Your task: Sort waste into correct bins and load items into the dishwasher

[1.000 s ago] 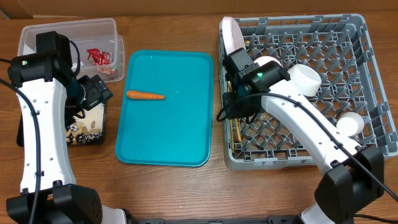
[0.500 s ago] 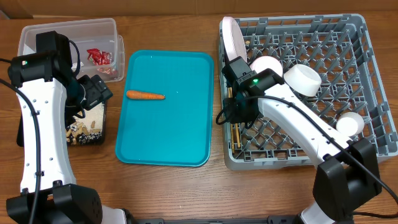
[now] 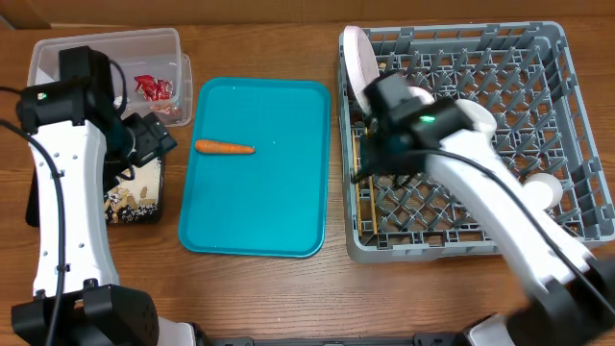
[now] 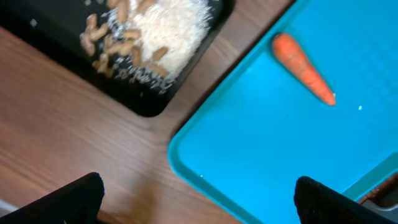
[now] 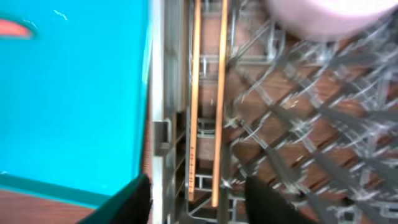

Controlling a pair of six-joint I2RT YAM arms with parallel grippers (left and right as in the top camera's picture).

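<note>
An orange carrot (image 3: 225,148) (image 4: 303,76) lies on the teal tray (image 3: 259,221). My left gripper (image 3: 144,144) (image 4: 199,205) hangs wide open and empty over that tray's left edge, beside the black tray (image 3: 154,213) (image 4: 146,106) of peanut scraps and white crumbs. The clear tub (image 3: 106,43) holds a red wrapper (image 3: 154,87). In the grey dish rack (image 3: 577,96) are an upright plate (image 3: 359,58), two bowls (image 3: 471,120) and a cup (image 3: 540,190). The chopsticks (image 3: 363,197) (image 5: 194,93) lie along the rack's left wall. My right gripper (image 3: 373,161) (image 5: 196,202) is open just above them.
The teal tray's rim (image 5: 74,186) runs close alongside the rack's left wall (image 5: 158,93). A pale dish (image 5: 323,15) stands just beyond the chopsticks. Crisscrossing bars fill the rack floor (image 5: 323,137). Bare wooden table (image 4: 74,137) shows between the black tray and the teal tray.
My right gripper has opened and let go of the chopsticks, which now rest in the rack. The right arm has shifted slightly right. The left arm has not moved.
</note>
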